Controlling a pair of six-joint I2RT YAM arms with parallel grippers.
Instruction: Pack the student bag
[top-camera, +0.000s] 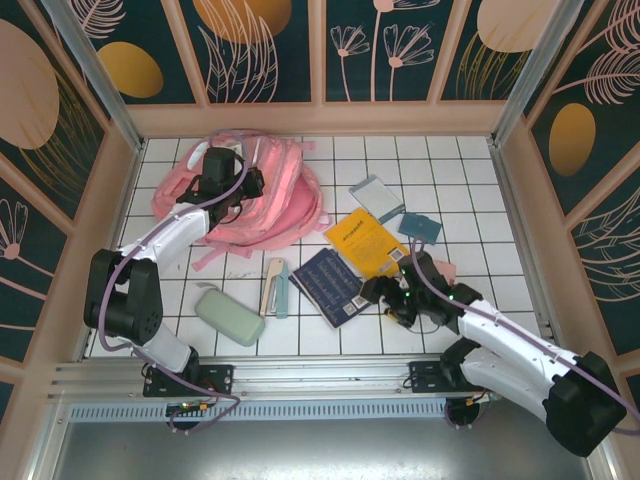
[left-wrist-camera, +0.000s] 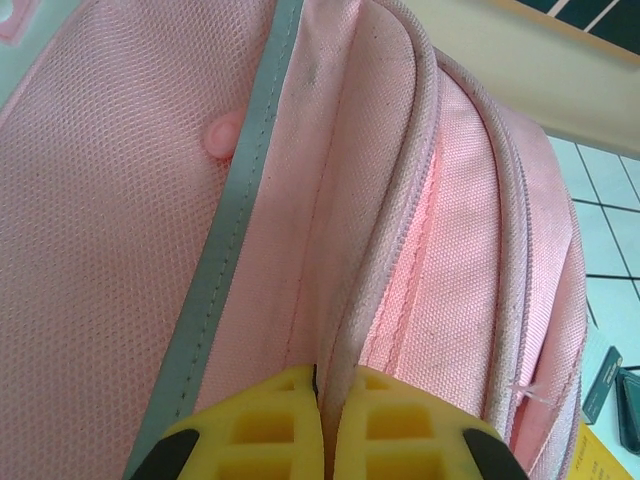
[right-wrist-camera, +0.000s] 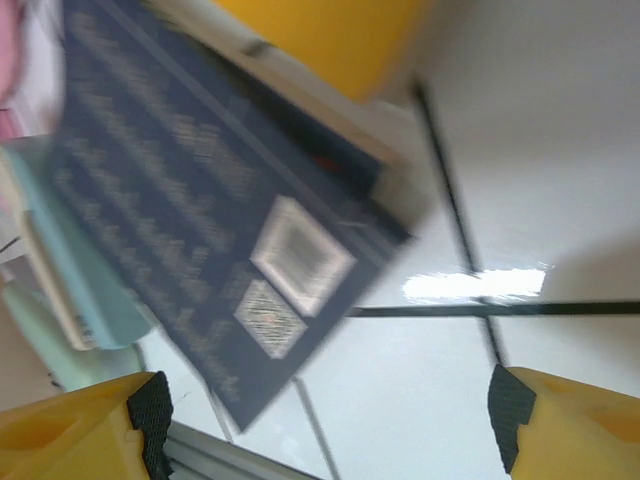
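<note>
Student bag (top-camera: 275, 205) at 11 o'clock, left gripper (left-wrist-camera: 325, 425) clamped on its zip seam, right gripper (right-wrist-camera: 330, 425) wide apart over navy book (top-camera: 328, 285) at 5 o'clock, yellow book (top-camera: 362, 240) beside

- student bag (left-wrist-camera: 120, 250): pink woven cloth, fine mesh texture, matt; grey trim strip (left-wrist-camera: 225, 270) smoother
- table (right-wrist-camera: 560, 150): white tiles, glossy, smooth
- navy book (top-camera: 328, 283): paper cover, matt

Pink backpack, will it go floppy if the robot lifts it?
Probably floppy: the backpack lies slumped and wrinkled on the tiled table, its woven fabric folding where the left fingers pinch its seam. It likely sags rather than slides, and looks light while flat.
</note>
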